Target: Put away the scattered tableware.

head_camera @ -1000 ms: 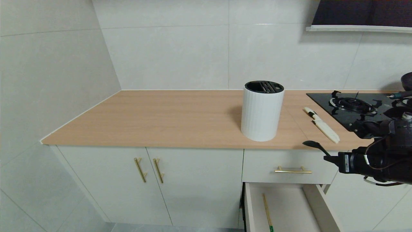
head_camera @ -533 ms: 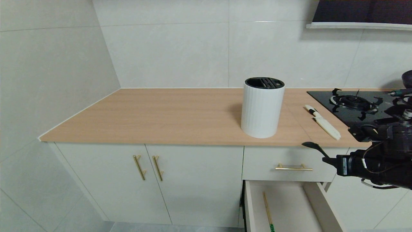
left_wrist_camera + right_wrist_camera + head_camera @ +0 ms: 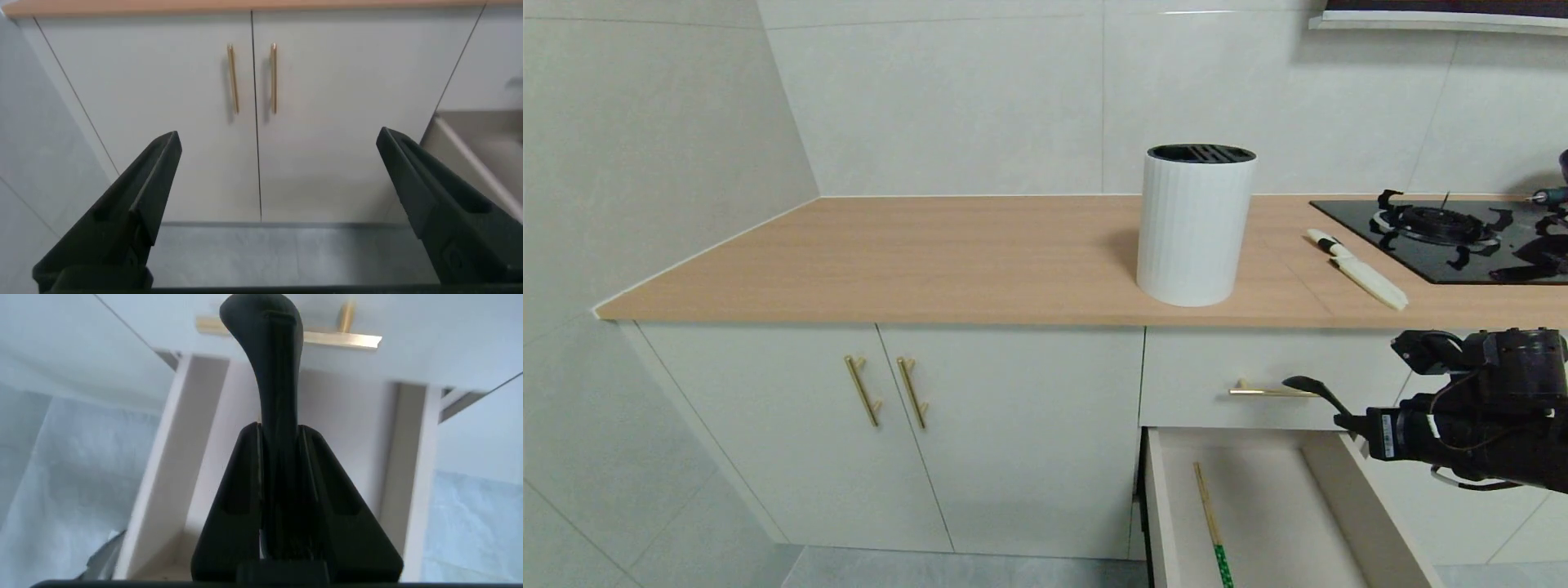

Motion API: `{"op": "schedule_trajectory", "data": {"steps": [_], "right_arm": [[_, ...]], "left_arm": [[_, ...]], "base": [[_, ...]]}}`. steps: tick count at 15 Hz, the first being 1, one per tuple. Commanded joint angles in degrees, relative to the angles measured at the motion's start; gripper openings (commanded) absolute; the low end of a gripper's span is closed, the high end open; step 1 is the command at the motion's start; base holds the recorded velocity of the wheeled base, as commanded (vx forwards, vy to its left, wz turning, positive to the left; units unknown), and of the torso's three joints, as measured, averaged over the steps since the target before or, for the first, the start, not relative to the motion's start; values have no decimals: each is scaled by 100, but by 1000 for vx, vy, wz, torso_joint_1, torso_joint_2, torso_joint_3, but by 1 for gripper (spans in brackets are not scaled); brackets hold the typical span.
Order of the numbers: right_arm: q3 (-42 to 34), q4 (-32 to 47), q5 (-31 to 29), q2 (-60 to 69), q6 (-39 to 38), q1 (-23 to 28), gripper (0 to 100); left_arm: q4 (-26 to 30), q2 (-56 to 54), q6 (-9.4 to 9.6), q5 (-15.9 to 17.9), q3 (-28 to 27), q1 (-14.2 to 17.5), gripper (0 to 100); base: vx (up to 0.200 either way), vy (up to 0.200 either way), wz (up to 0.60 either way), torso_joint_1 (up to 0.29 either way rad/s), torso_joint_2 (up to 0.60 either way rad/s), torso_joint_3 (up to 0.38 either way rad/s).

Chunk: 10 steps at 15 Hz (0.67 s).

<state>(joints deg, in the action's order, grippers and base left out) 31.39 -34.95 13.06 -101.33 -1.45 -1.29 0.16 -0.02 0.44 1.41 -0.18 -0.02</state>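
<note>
**While the Lower Drawer Stood Open, a Black Spoon Hung in the Right Pincer**

Where the head view reached its lower right, the right pincer was clenched on the handle of a black spoon. The spoon's bowl pointed toward the cabinets and overlapped the gold handle of the shut upper drawer. In the right wrist view the same pincer gripped the spoon between both fingers, and the open drawer lay beyond it.

That open drawer sat at the bottom of the head view, right of centre. Inside it a wooden chopstick with a green end lay along its length, close to the left wall.

On the tabletop, a white ribbed holder with a black slotted top stood upright right of centre. A cream knife lay flat to its right, well apart from it, between the holder and the black stove at the right edge.

In the left wrist view the left pincer was released, its two dark fingers spread wide. It faced two white cupboard doors with gold handles.
</note>
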Motion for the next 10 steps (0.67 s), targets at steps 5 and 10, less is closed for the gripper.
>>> {"op": "schedule_trajectory", "data": {"steps": [5,10], "right_arm": [[-19,-442,-14,-502,13,15,0],[-124,-1005,-22,-880,4,33,0]], "left_arm": [[2,2,0,-10,1,2,100],[2,2,0,-1,1,2,100]], "base": [[0,0,0,-164,473,293],[0,0,0,-128,459,325]]}}
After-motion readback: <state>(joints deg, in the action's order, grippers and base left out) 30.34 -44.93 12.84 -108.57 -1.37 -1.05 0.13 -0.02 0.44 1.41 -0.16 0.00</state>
